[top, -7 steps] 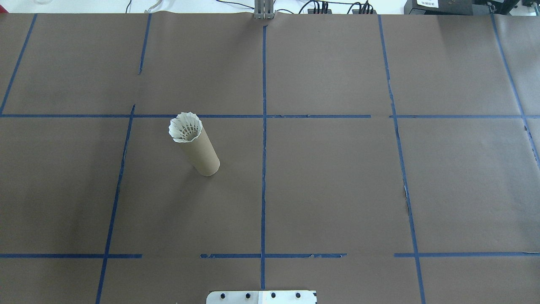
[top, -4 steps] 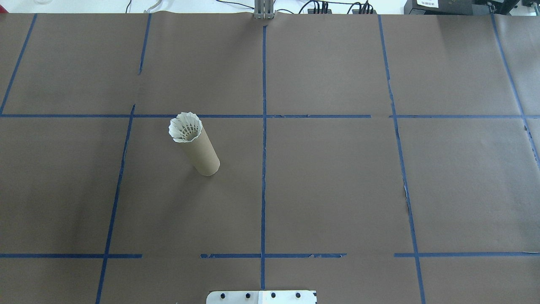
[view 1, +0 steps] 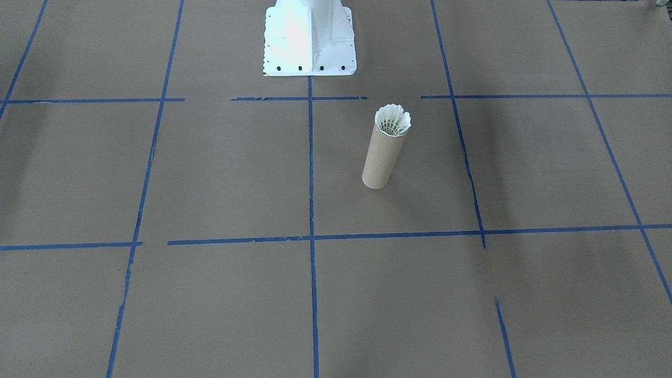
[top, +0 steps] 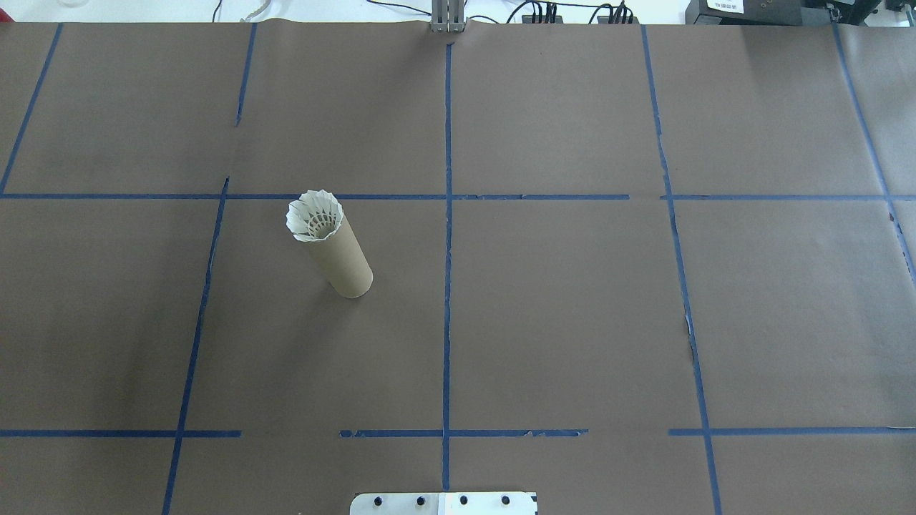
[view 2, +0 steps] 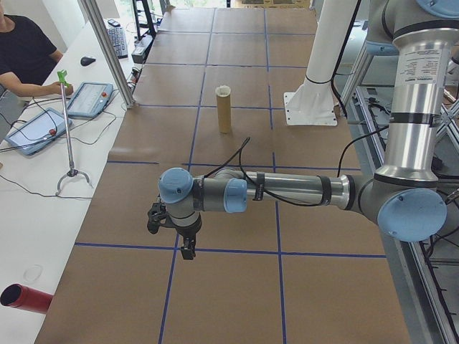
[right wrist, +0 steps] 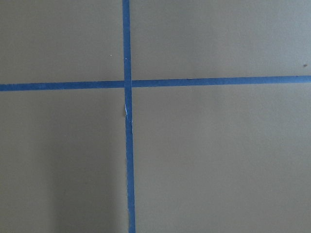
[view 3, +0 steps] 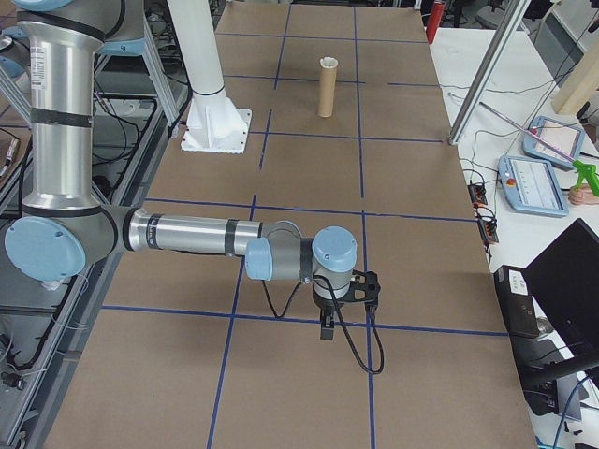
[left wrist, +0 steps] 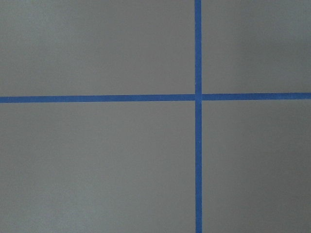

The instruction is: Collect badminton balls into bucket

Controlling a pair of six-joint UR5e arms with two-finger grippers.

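The bucket (top: 347, 261) is a tall brown cardboard tube standing upright left of the table's centre line. A white badminton ball (top: 315, 216) sits in its mouth, feather skirt flaring above the rim. Both also show in the front view, bucket (view 1: 380, 157) and badminton ball (view 1: 393, 121). My left gripper (view 2: 188, 251) hangs over a tape crossing near the table's left end, far from the bucket (view 2: 224, 115); whether it is open or shut I cannot tell. My right gripper (view 3: 326, 329) hangs near the right end, far from the bucket (view 3: 326, 92); its state I cannot tell.
The white pedestal base (view 1: 310, 37) stands at the robot's side of the table. Blue tape lines cross the brown paper. A seated person (view 2: 21, 50), tablets and a grabber stick (view 2: 68, 136) are at the side bench. A red cylinder (view 2: 25, 297) lies there too.
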